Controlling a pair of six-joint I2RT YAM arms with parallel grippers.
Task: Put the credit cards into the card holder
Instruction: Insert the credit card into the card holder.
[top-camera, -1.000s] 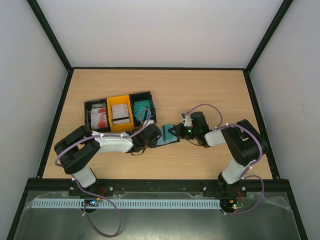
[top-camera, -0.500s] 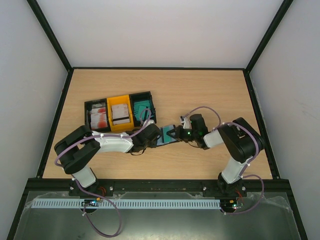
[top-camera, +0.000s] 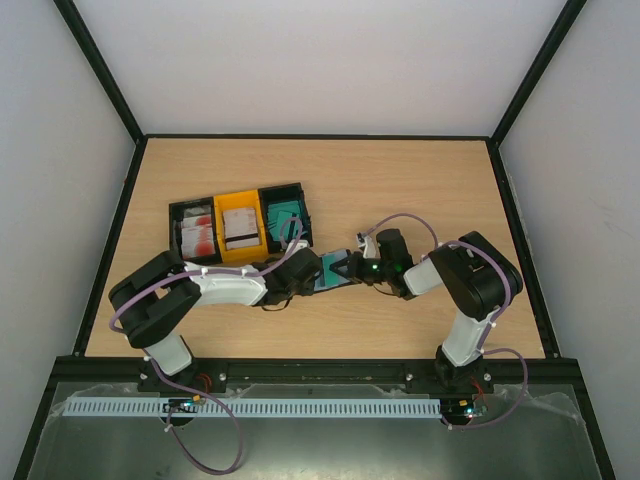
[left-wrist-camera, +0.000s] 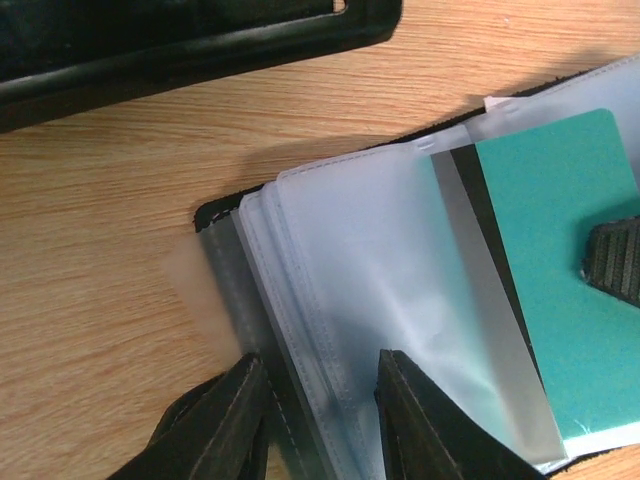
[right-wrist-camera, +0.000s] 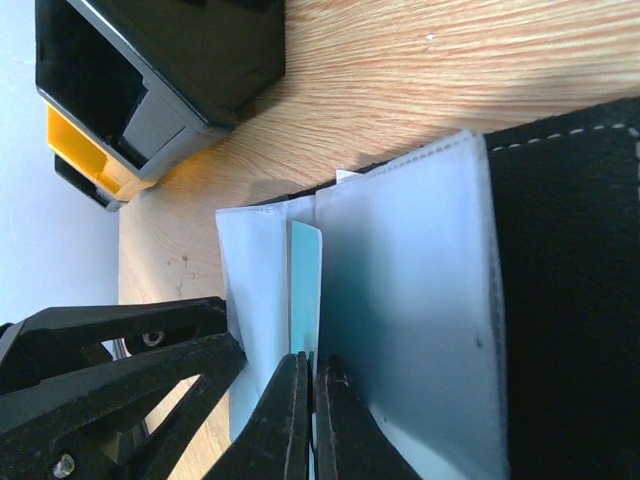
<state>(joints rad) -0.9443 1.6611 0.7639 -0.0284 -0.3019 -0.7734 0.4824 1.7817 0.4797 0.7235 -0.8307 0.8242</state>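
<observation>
The black card holder (top-camera: 322, 283) lies open on the table between my two grippers, its clear sleeves (left-wrist-camera: 380, 260) fanned out. My left gripper (top-camera: 303, 272) stands over its left edge, jaws apart, with the stacked sleeve edges between the fingertips (left-wrist-camera: 320, 385). My right gripper (top-camera: 342, 268) is shut on a teal credit card (right-wrist-camera: 305, 290), held edge-on, with its far end lying between two clear sleeves. The same card (left-wrist-camera: 560, 250) shows flat in the left wrist view, a right finger (left-wrist-camera: 615, 260) on it. The holder's black cover (right-wrist-camera: 570, 300) lies to the right.
A row of three bins stands just behind the left gripper: a black one with red-and-white cards (top-camera: 197, 232), a yellow one with white striped cards (top-camera: 240, 225), and a black one with teal cards (top-camera: 285, 215). The bin edge (left-wrist-camera: 200, 45) is close to the holder.
My right gripper has moved a little to the left with the teal card, further over the holder. The left arm has stayed in place.
</observation>
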